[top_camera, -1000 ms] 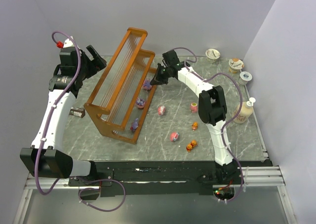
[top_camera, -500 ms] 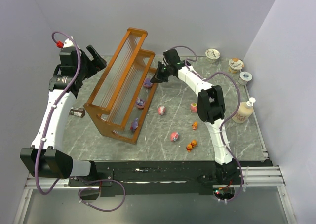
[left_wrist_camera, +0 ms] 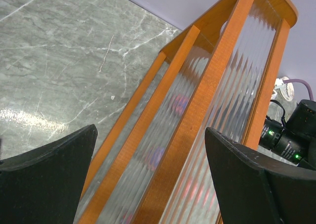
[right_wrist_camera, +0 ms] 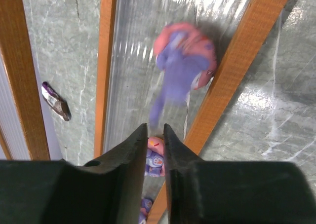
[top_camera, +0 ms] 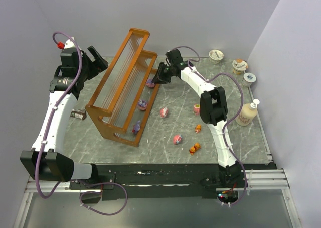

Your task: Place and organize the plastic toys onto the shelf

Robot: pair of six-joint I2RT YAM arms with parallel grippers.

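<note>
The orange-brown shelf (top_camera: 116,90) stands on the left half of the table; it also fills the left wrist view (left_wrist_camera: 197,110). Three purple toys sit on its lowest tier (top_camera: 150,84), (top_camera: 143,105), (top_camera: 136,127). Pink toys (top_camera: 164,112), (top_camera: 177,138), (top_camera: 196,108) and orange toys (top_camera: 197,128), (top_camera: 194,147) lie on the table. My right gripper (top_camera: 157,79) (right_wrist_camera: 155,127) hovers over the lowest tier's far end, jaws nearly together and empty, just short of a blurred purple-pink toy (right_wrist_camera: 185,56). My left gripper (top_camera: 100,60) (left_wrist_camera: 150,129) is open and empty behind the shelf's top.
Three foil-lidded cups (top_camera: 216,54), (top_camera: 239,65), (top_camera: 249,78) stand at the back right. A beige bottle (top_camera: 247,113) stands at the right edge. A small dark wrapper (top_camera: 77,114) (right_wrist_camera: 55,101) lies left of the shelf.
My right gripper has shifted slightly along the lowest tier. The purple toy at the far end sits slightly farther back. The left arm has not moved.
</note>
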